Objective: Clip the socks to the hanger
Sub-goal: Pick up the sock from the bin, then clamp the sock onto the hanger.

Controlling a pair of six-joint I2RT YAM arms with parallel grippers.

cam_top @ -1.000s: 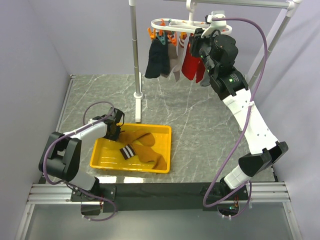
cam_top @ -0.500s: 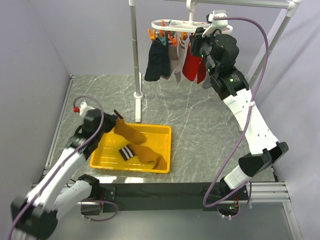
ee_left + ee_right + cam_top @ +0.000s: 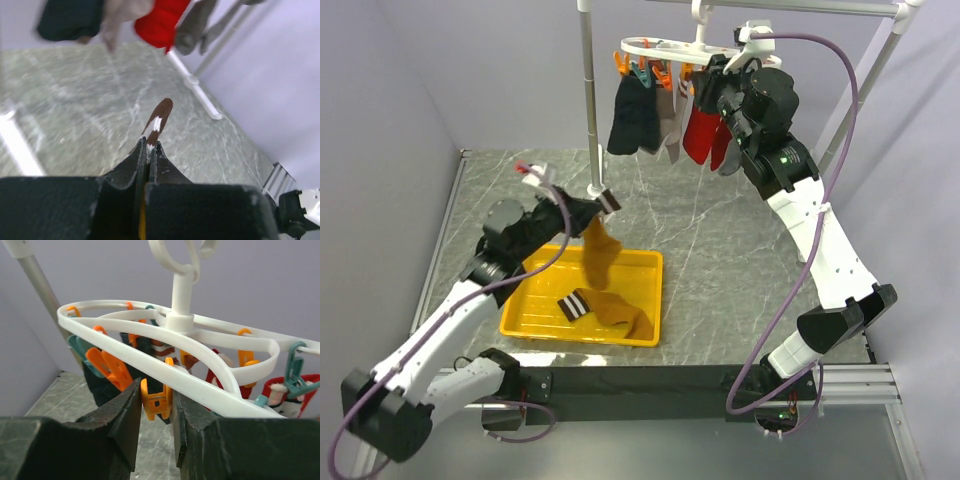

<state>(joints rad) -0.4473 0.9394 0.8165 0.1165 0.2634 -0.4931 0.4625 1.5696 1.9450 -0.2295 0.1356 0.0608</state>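
1. Our left gripper (image 3: 605,205) is pinched shut on the cuff of one sock (image 3: 598,255), which dangles limp above the tray (image 3: 535,325).
2. The other sock (image 3: 605,308) lies in the tray, striped cuff showing.
3. Our right gripper (image 3: 156,405) is closed around an orange clip (image 3: 156,392) on the hanger (image 3: 115,346), apparently squeezing it.
4. We judge the sock light, soft and floppy, so it is likely to swing and fold when carried.
5. The cuff is the best hold, since a short edge pokes past the fingertips, enough to feed into a clip.
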